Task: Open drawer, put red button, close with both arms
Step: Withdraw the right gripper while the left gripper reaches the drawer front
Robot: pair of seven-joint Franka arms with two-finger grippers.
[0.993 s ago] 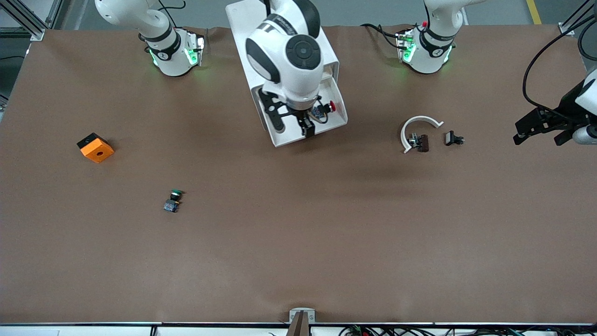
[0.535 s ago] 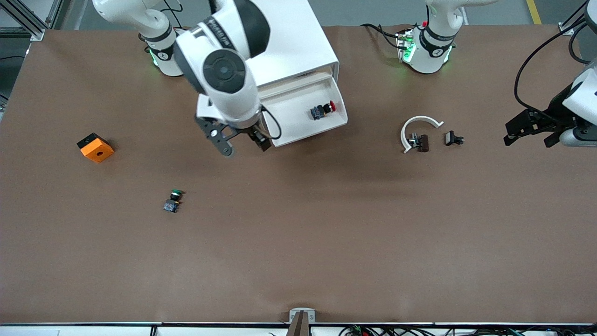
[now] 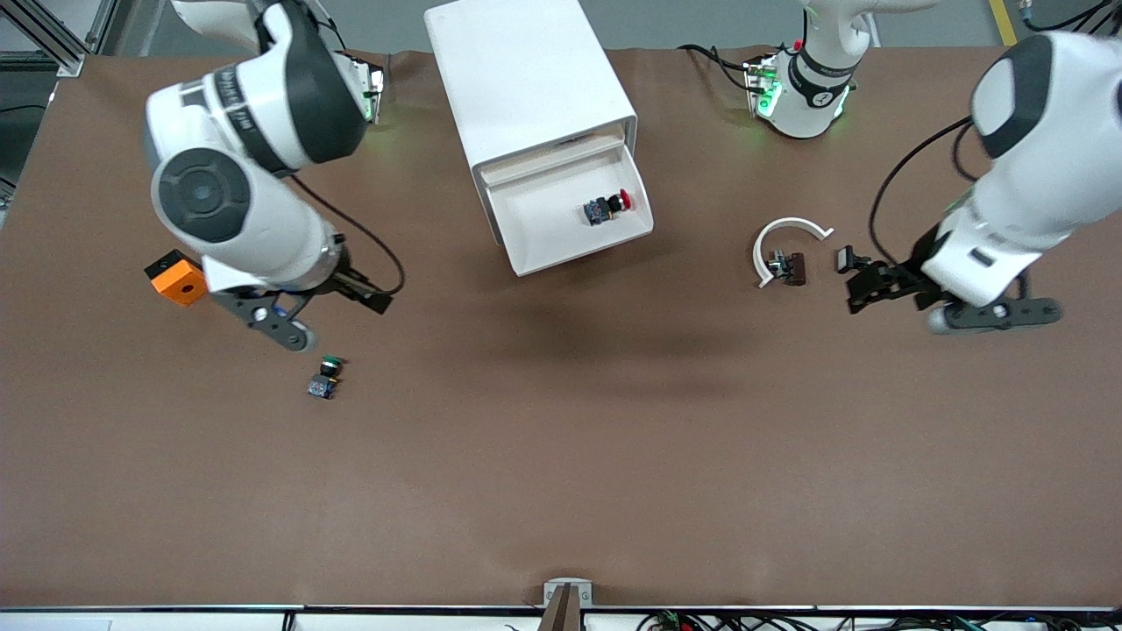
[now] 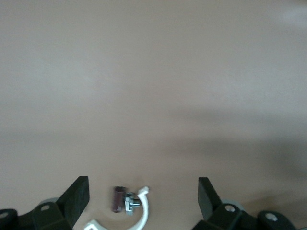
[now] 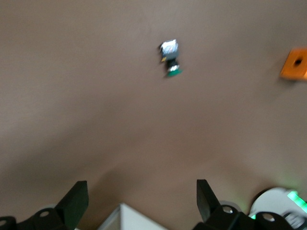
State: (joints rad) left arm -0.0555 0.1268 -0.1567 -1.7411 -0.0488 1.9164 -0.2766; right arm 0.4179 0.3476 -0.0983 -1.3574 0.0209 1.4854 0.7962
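The drawer stands open with the red button inside. Our right hand hangs open and empty over the surface; our left hand likewise. Uneven pushes could skew it shut.

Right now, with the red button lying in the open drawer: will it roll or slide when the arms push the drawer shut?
The red button lies on its side in the drawer, so its round cap could probably let it roll a little. The blocky black and blue body likely limits that. It looks small and light, so a quick push might slide it across the smooth tray.
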